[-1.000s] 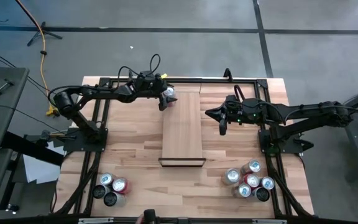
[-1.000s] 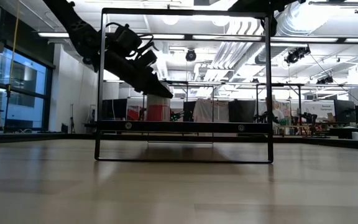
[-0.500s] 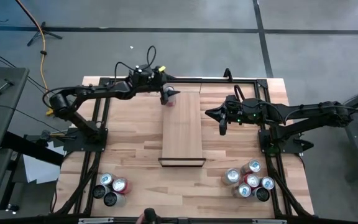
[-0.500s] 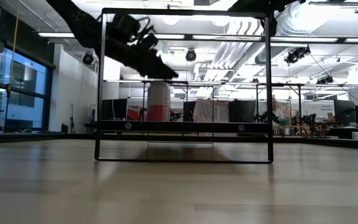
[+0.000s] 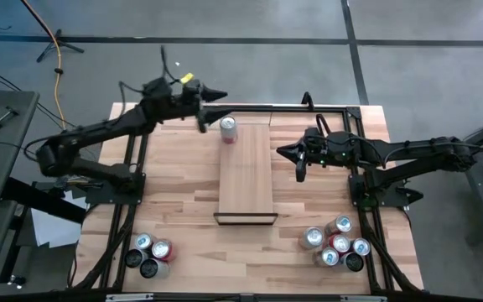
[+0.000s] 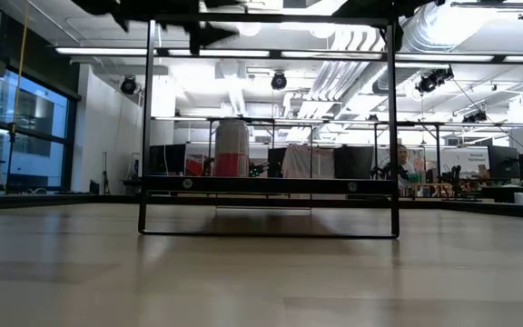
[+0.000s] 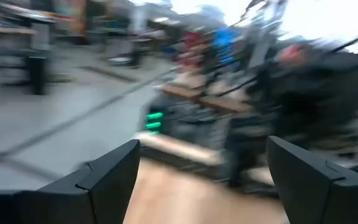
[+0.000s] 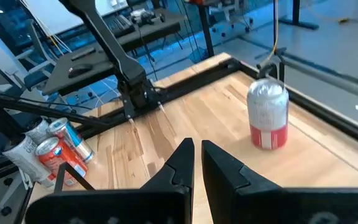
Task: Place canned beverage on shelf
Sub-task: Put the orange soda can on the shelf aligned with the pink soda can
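Note:
A silver-and-red beverage can (image 5: pixel 228 127) (image 8: pixel 268 115) stands upright by its bottom on the far end of the shelf, a narrow light-wood plank (image 5: pixel 246 176) (image 6: pixel 266 184) raised on a thin black frame. No gripper touches it. My left gripper (image 5: pixel 210 107) (image 7: pixel 207 180) hovers open, high above the table's far left part, left of the can, with nothing between its fingers. It shows at the top of the low view (image 6: pixel 202 32). My right gripper (image 5: pixel 298 168) (image 8: pixel 197 165) waits shut, right of the shelf.
Several cans stand grouped at the near left (image 5: pixel 149 252) (image 8: pixel 55 149), and several more at the near right (image 5: pixel 335 243). Black frame rails (image 5: pixel 309 107) run along the table's far edge and both sides. The plank's near stretch lies bare.
My left gripper, open throughout, has risen from beside the can. It has drawn back toward the table's far left and rolled its wrist on the way. The can stays standing on the far end of the shelf, now in full view.

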